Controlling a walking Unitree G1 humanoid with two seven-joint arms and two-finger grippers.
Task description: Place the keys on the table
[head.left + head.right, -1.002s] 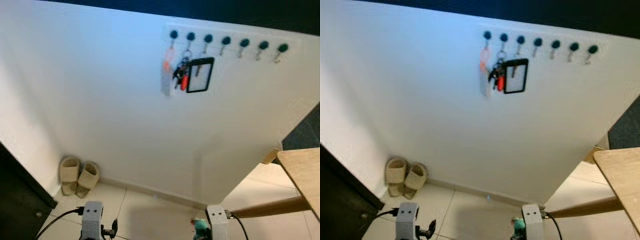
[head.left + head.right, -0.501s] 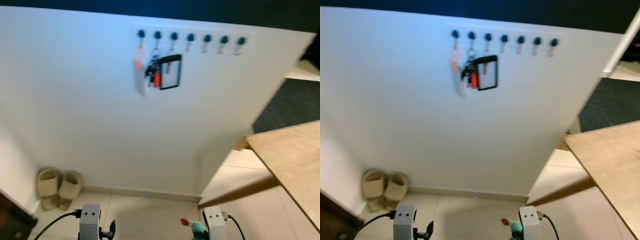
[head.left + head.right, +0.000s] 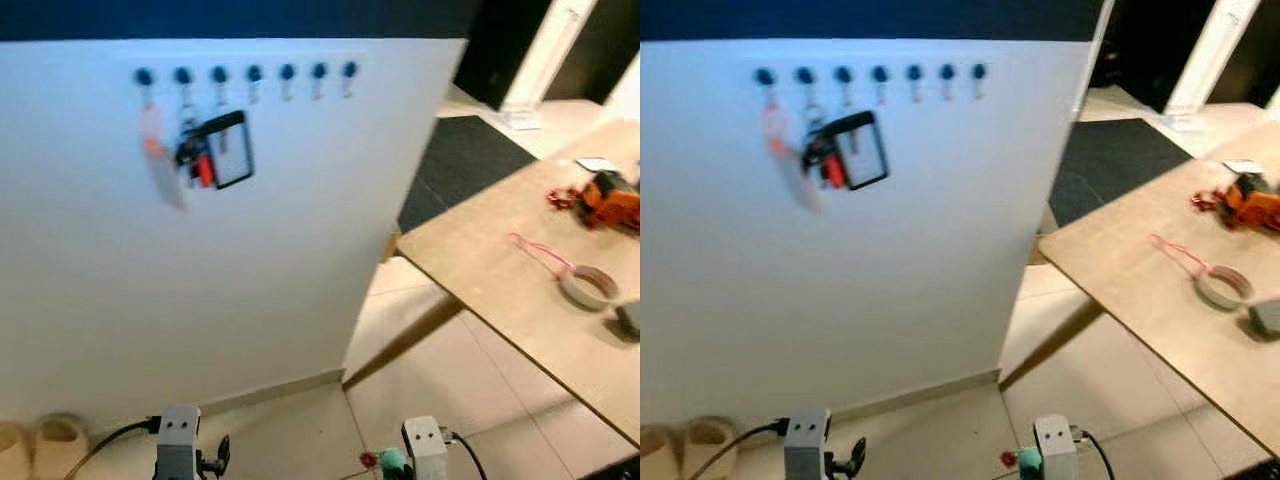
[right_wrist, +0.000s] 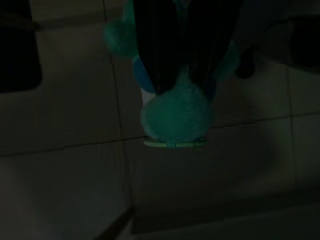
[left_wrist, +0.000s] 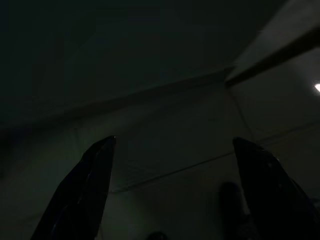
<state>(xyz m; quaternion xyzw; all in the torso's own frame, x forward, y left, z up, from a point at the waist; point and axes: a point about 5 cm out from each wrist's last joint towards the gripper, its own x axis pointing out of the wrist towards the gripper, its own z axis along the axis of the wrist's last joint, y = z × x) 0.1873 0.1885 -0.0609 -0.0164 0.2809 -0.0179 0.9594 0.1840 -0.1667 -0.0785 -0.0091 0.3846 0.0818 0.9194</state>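
Observation:
A bunch of keys with a fluffy teal charm hangs from my right gripper, which is shut on it low over the tiled floor. In the left eye view the teal charm and a red tag peek out beside my right wrist at the bottom edge. The wooden table stretches along the right, ahead of and above that gripper. In the dark left wrist view, my left gripper hangs open with nothing between its fingers.
The table carries an orange toy, a tape roll and a pink cord. A white wall on the left bears a hook row with other keys and a card holder. Slippers lie below; a dark mat lies beyond.
The camera has swung to the right: the hooks and slippers slid left and much more of the table came into view. Both arms have swung along with the camera.

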